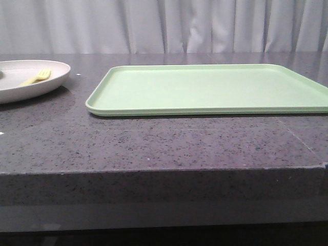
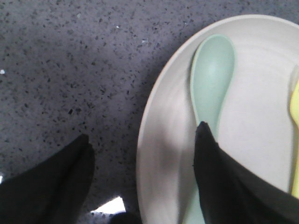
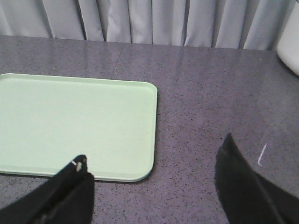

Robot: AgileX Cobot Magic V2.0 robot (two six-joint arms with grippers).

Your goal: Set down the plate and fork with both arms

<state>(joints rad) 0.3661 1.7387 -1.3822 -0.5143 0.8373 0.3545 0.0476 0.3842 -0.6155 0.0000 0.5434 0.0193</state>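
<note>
1. Two tools, both spread apart: left tool (image 2: pixel 142 140) straddles the plate (image 2: pixel 159 140) rim, fork (image 2: pixel 294 140) inside beside a spoon (image 2: pixel 212 74).
2. Right tool (image 3: pixel 154 172) hovers over the surface (image 3: pixel 201 116), tray (image 3: pixel 74 126) just ahead.

In the front view the plate (image 1: pixel 31 82) is cut off by the left picture edge, and the tray (image 1: pixel 205 89) by the right edge. The tined end of the fork (image 1: pixel 37 77) and part of its handle can be made out there. In the left wrist view the spoon (image 2: pixel 211 79) has its handle hidden behind one finger (image 2: pixel 224 182) of the left tool (image 2: pixel 142 140), and the fork is reduced to a yellow strip at the picture edge. In the right wrist view the tray is cropped at one side, and a white object (image 3: pixel 290 42) at the edge is too cropped to identify.
</note>
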